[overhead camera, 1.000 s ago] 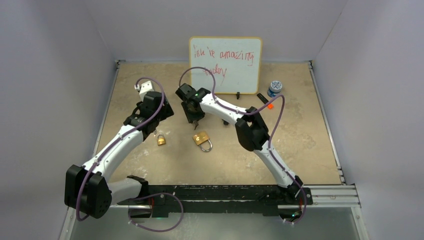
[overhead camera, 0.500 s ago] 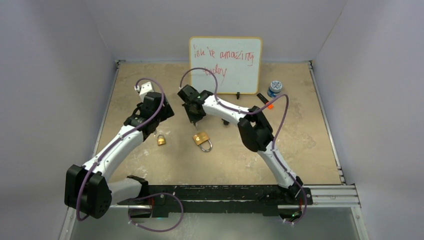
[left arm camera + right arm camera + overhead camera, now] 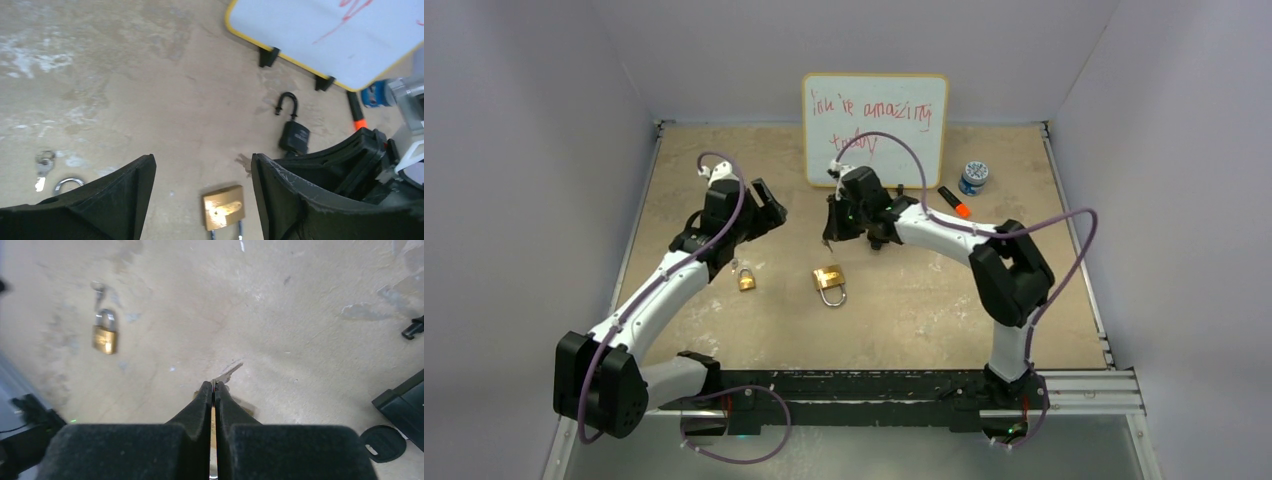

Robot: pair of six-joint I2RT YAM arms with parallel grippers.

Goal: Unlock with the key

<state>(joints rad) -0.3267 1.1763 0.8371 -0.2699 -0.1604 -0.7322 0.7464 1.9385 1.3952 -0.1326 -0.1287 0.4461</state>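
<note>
The worktop (image 3: pixel 963 311) carries a whiteboard (image 3: pixel 874 128) propped at the back, its red scrawl reading roughly "You're amazing today". The left fingers (image 3: pixel 125 200) stand apart behind and left of the larger brass padlock (image 3: pixel 223 207), likely ready to take the key. The right fingers (image 3: pixel 200 405) are clamped on the key (image 3: pixel 227 374), blade sticking out askew, near that padlock

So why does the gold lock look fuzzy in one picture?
Right wrist view: the gold padlock is smeared, probably camera motion, while the key in the right end effector looks sharper. Left wrist view: the black padlock looks crisp.
</note>
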